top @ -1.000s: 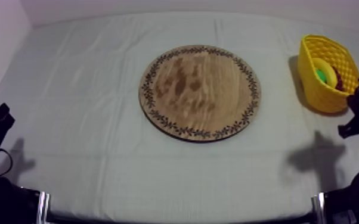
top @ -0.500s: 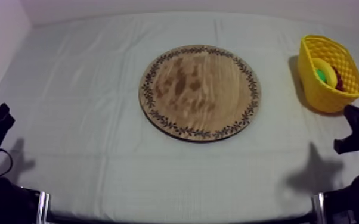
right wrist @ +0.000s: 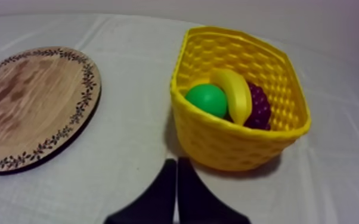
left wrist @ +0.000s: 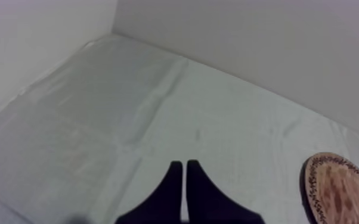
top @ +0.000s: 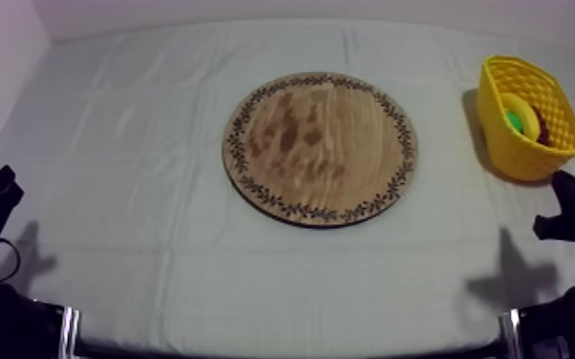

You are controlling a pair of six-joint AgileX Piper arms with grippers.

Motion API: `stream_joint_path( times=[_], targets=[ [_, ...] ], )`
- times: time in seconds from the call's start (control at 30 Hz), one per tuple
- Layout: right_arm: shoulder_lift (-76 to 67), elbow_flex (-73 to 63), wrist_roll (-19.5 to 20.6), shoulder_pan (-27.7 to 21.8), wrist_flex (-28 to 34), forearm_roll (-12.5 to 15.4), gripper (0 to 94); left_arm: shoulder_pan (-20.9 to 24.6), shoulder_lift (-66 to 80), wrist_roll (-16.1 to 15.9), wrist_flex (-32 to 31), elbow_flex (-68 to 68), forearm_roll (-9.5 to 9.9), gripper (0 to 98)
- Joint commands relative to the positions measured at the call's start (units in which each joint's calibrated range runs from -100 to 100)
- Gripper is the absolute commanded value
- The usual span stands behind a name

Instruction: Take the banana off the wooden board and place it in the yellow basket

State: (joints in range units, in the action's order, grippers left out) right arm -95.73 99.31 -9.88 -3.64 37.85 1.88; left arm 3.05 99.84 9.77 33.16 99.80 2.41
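Seemingly done: banana (right wrist: 234, 95) lies in basket (right wrist: 235, 149) at worktop's right edge, w/ green fruit (right wrist: 207, 99) & grapes (right wrist: 258, 107). Board (top: 320, 148) bare, mid-worktop. Left pincer (left wrist: 182, 164) & right pincer (right wrist: 176, 161) both closed to wedge, holding nothing. Nothing left, I'd judge.

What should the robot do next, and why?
Probably just pull the right gripper back to its resting spot: the banana already lies in the yellow basket, not on the wooden board, and the jaws are shut on nothing.

Green round fruit (right wrist: 207, 99) ahead of right end effector (right wrist: 176, 162), slightly rt. Purple grapes (right wrist: 259, 108) further rt. Surface (right wrist: 128, 140) w/ grey-white cloth beneath it.
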Motion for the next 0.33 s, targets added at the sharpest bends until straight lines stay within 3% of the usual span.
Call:
stream_joint_path(
  times=[0.0, 0.3],
  targets=[
    [-0.02, 0.12, -5.05, 0.22, -0.07, -0.20, 0.4, 0.02, -0.02, 0.02, -0.01, -0.02, 0.01, 0.1],
    [-0.03, 0.24, -3.36, 0.49, -0.34, -0.39, 0.4, 0.02, -0.02, 0.02, -0.01, -0.02, 0.01, 0.1]
  ],
)
